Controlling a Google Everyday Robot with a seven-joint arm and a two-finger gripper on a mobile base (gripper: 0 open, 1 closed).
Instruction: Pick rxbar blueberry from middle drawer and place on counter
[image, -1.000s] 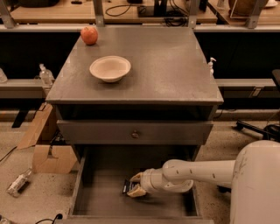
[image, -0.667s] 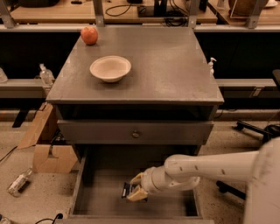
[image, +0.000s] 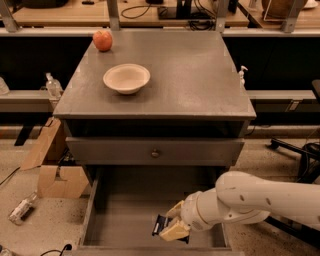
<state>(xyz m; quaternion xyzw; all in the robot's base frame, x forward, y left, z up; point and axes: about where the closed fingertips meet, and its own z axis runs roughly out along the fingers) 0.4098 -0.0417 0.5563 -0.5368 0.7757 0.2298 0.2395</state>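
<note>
One broad grey counter (image: 190, 75) fills the upper middle of the view. Below it the drawer (image: 125, 222) stands pulled out toward the camera, with the left part of its flat floor showing. A white arm (image: 265, 200) reaches in from the right edge, crossing over the drawer's right wall and hiding the right part of the floor. Between counter and drawer sits a shut drawer front (image: 200, 151) with a small round knob. An opened cardboard box (image: 55, 172) leans on the ground to the left of the cabinet.

A pale bowl (image: 126, 78) rests on the counter's left half. A red apple (image: 102, 40) lies behind it near the back left corner, apart from the bowl.

The gripper (image: 167, 225) is raised above the open drawer, near its front wall and a little right of centre, pointing left. Its two tan fingers (image: 176, 233) are drawn close together, one above and one below, and pinch the bar (image: 159, 226) between them. The bar is a small dark wrapper that sticks out to the left of the fingertips, tilted. It is clear of the drawer floor.

The drawer front and the counter's edge overhang only the back of the drawer; gripper and bar sit forward of both. A small bottle (image: 20, 210) lies on the ground at far left, well apart from the drawer.
</note>
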